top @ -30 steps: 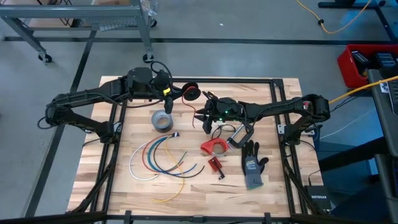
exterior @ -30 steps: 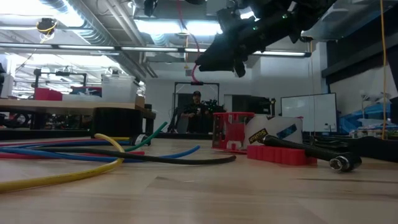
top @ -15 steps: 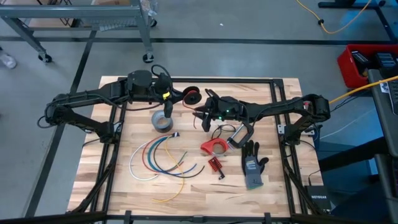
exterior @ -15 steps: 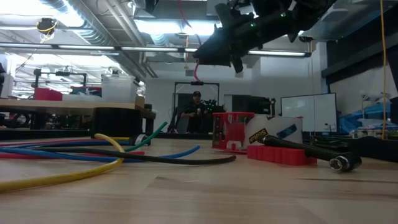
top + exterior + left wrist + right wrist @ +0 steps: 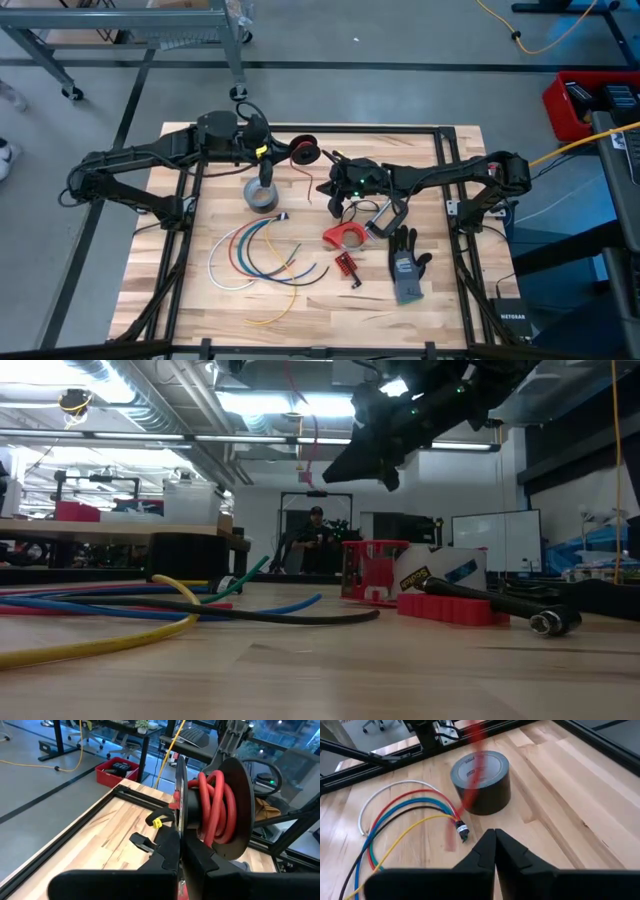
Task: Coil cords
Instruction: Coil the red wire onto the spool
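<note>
A black spool wound with red cord (image 5: 217,810) hangs over the table's far middle (image 5: 303,152), with my left gripper (image 5: 180,851) shut on it. The cord's loose end (image 5: 298,450) hangs down from the spool. My right gripper (image 5: 327,186) is shut just right of that end, above the table. In the right wrist view the end (image 5: 472,775) shows blurred beside the closed tips (image 5: 494,836). A fan of white, red, blue, black, green and yellow cords (image 5: 250,255) lies flat on the table, bound at one end (image 5: 461,829). My left gripper pinches the rim of the spool's near flange (image 5: 180,815) between its two fingers, which lie in the flange's plane. The spool is lifted clear of the table, its wound red cord beside the fingers. My right gripper: I cannot tell whether its shut fingers touch the hanging red cord.
A grey tape roll (image 5: 262,195) stands below the spool, beside the bound cord ends. A red tape dispenser (image 5: 345,237), a clamp (image 5: 385,218), a small red piece (image 5: 347,265) and a grey glove (image 5: 407,265) lie right of the cords. The table's black frame (image 5: 440,140) borders the top.
My right gripper has shut beside the hanging red cord while staying high above the table. The cord's loose end has swung a little toward the table's left.
</note>
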